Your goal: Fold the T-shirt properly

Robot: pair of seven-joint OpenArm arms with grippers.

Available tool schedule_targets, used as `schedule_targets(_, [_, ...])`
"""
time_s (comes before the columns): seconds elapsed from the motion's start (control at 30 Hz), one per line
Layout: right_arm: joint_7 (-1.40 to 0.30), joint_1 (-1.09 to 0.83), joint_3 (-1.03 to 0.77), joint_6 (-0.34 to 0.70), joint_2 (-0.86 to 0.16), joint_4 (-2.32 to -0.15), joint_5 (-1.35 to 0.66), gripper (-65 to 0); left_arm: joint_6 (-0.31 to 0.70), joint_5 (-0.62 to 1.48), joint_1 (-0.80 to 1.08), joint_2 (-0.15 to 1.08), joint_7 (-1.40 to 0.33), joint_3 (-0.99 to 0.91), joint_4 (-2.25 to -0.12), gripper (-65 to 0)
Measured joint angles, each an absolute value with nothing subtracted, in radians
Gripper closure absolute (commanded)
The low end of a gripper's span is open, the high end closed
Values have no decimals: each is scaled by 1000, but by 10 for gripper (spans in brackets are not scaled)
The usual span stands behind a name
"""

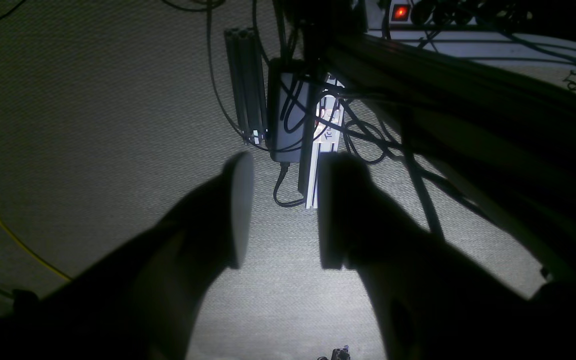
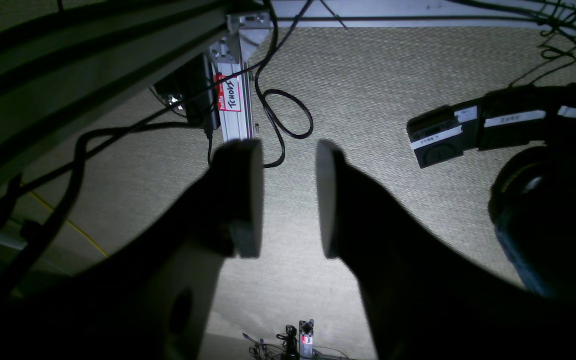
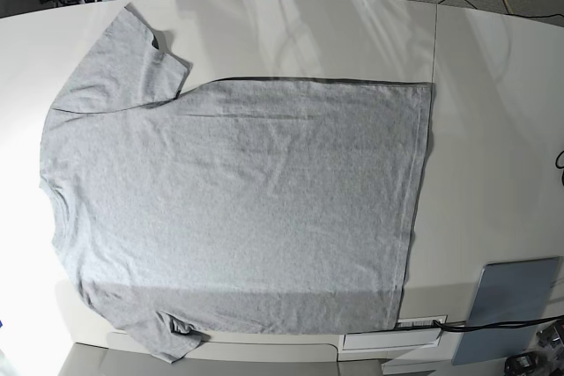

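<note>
Grey T-shirt [image 3: 238, 209] lying spread flat, plain side up, on the white counter [image 3: 493, 129], showing only in base view, left tool [image 1: 280, 210] and right tool [image 2: 288, 197] both hanging parted and empty over carpet, seen only by wrist cameras

We see T-shirt [image 3: 238, 204] flat across desk [image 3: 493, 129], nothing lying on it. Bare desk strip along right side and top edge. Grey panel [image 3: 511, 305] sits at lower right corner. Under desk: aluminium post [image 2: 235, 105] and looping cables [image 2: 288, 120] crowd space ahead of both pincers.
</note>
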State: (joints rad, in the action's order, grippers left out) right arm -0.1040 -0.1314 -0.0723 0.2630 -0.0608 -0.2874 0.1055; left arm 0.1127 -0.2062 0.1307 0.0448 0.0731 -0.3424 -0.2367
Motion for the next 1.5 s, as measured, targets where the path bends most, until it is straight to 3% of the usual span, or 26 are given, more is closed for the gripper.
schedule_targets(1.5, [-92,-181,-74,267,-91,-293,106,-187,125,-209,180,84,80,-342,-271,-232])
